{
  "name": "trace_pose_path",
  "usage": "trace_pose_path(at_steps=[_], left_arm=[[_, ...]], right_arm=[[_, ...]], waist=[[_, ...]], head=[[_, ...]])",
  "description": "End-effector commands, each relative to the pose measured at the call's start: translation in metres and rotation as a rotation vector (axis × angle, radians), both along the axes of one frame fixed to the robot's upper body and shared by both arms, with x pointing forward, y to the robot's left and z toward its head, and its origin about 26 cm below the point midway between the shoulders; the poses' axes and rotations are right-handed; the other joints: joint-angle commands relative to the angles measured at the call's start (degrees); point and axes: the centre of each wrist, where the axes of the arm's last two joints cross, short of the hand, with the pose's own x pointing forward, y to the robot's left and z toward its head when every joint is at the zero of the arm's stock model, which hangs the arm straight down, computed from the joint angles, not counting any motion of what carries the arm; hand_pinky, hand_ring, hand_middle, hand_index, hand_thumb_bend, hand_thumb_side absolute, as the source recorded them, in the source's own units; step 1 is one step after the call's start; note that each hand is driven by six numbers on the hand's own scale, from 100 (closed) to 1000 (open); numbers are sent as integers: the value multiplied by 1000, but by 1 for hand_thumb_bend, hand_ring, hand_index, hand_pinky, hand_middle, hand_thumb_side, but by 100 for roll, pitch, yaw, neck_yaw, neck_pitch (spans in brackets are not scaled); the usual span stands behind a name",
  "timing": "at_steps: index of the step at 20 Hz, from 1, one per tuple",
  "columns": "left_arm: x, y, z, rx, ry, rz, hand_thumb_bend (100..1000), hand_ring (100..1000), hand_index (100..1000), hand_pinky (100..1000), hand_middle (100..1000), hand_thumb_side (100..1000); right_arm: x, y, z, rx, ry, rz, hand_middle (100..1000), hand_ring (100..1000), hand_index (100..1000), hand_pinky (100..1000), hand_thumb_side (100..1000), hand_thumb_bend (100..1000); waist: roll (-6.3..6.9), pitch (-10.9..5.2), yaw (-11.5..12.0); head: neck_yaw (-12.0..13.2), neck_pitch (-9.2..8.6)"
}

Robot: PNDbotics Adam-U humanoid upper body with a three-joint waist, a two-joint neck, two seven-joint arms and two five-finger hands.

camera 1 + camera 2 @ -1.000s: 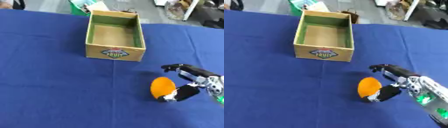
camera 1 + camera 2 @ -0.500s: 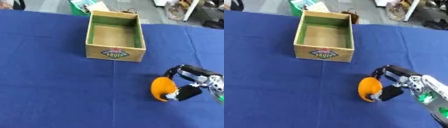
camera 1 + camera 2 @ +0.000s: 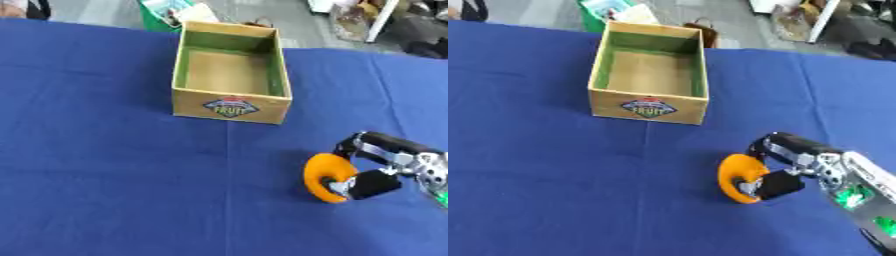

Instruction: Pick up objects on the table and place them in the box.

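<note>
In the left eye view, the robot's right hand reaches in low from the right edge, fingers and thumb curled round a hollow orange object on the blue table, near the open box; the right eye view shows the same grasp.

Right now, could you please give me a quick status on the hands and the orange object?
Right hand curled round the orange object, on the cloth. Left hand not in view. Box sits open, nothing inside. Nothing between object and box.
</note>
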Motion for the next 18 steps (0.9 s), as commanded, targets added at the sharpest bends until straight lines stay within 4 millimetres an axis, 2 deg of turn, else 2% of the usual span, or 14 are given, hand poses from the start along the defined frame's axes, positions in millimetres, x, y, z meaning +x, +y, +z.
trace_pose_path(at_steps=[1, 4, 10, 18], left_arm=[[-2, 1, 12, 28, -31, -2, 100, 348, 643, 468, 413, 796], [-2, 1, 12, 28, -31, 1, 100, 348, 643, 468, 413, 796], [-3, 1, 11, 27, -28, 0, 100, 348, 642, 468, 412, 795], [-2, 0, 10, 27, -25, -8, 100, 348, 642, 468, 412, 789]], right_arm=[[1, -2, 16, 41, -76, 2, 440, 733, 656, 743, 403, 100], [4, -5, 27, 66, -160, -6, 445, 728, 664, 742, 380, 100], [12, -8, 56, 46, -373, -16, 448, 722, 670, 740, 418, 100], [24, 10, 119, 9, -624, 8, 462, 719, 656, 743, 482, 100]], waist=[[26, -84, -11], [24, -91, -20], [22, -101, -25], [34, -129, 21]], head=[[20, -63], [27, -66], [19, -64], [-63, -71]])
